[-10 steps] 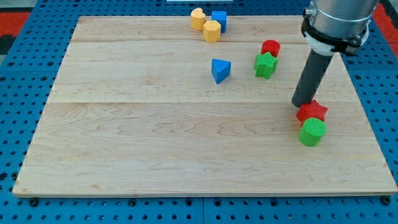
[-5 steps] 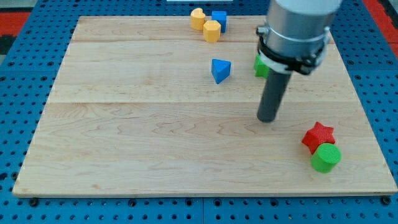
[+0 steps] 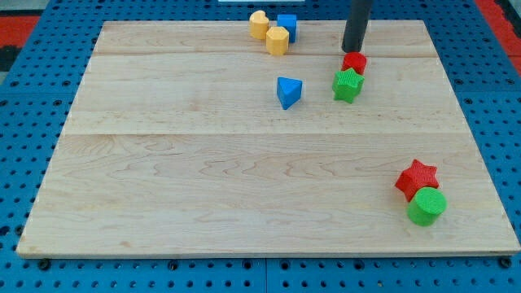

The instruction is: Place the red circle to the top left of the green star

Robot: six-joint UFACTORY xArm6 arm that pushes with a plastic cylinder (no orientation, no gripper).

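The red circle (image 3: 354,63) sits near the view's top right of the board, touching the green star (image 3: 348,85) from just above and slightly to its right. My tip (image 3: 353,50) stands right above the red circle, at its top edge, close to or touching it. The rod rises out of the view's top.
A blue triangle (image 3: 288,91) lies left of the green star. Two yellow blocks (image 3: 269,32) and a blue cube (image 3: 287,25) sit at the board's top edge. A red star (image 3: 417,179) and a green circle (image 3: 426,206) touch at the lower right.
My tip has left the red star at the lower right, crossed the board toward the view's top, and now stands above the red circle. The red star and green circle were shoved slightly down-right.
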